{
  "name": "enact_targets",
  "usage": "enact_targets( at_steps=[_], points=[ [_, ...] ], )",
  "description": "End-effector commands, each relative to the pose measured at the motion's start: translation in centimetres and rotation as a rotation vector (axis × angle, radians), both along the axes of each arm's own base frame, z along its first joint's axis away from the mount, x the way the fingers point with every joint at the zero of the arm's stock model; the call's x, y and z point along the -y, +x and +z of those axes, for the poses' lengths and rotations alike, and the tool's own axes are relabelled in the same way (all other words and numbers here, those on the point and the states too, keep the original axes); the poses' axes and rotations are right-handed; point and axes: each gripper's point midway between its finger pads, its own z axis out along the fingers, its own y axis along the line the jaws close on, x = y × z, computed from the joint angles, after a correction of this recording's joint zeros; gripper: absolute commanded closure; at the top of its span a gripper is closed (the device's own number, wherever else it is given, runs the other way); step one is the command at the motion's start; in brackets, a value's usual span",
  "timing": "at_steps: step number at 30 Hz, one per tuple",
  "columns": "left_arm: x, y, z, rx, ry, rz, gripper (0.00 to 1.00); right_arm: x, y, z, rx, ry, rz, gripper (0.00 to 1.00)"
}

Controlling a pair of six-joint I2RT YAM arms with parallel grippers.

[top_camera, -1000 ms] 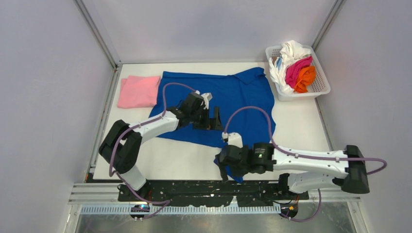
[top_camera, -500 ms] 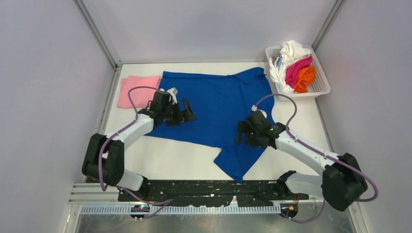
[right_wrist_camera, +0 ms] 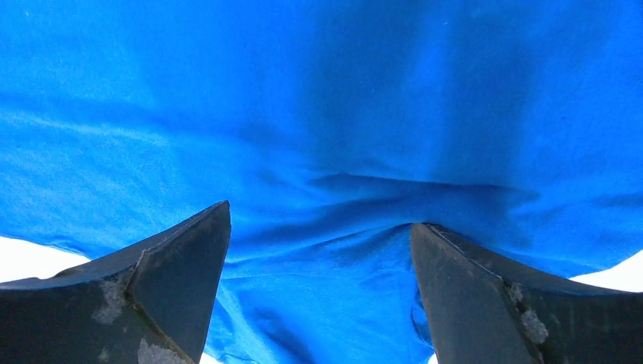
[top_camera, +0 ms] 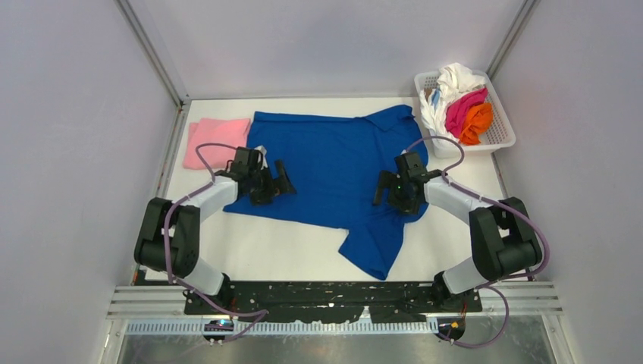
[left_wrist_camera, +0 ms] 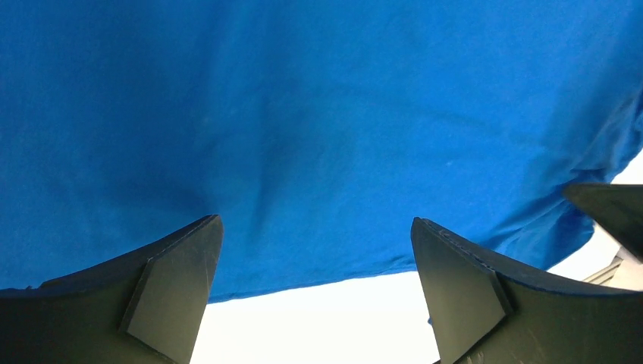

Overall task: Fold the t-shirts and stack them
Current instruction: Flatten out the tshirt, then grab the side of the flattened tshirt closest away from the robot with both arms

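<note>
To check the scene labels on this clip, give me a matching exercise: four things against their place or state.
Things:
1. blue t-shirt
2. pink t-shirt
3. basket
4. left gripper

Place or state:
A. folded, far left corner
B. open, holding nothing
C. spread out in the middle
D. white mesh, far right corner

Pairs: 1-C, 2-A, 3-D, 4-B
</note>
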Motion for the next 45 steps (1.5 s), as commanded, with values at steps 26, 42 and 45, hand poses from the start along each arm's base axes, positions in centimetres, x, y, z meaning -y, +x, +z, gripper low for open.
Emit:
enact_targets(
  at_steps=[26, 42, 45],
  points=[
    [-12.7, -10.0, 1.5, -0.010, 0.332, 0.519, 0.00, 7.3, 0.7, 11.5, 0.454, -0.074, -0.083, 0.05],
    [-13.7, -8.0, -2.1, -0.197, 0.360, 0.578, 0.27, 7.7, -0.8, 11.3, 0.500, -0.070, -0.094, 0.05],
    [-13.7, -7.8, -2.8, -0.244, 0.380, 0.573, 0.30, 7.8, -0.9, 11.3, 0.503, -0.073, -0.100, 0.04]
  ],
)
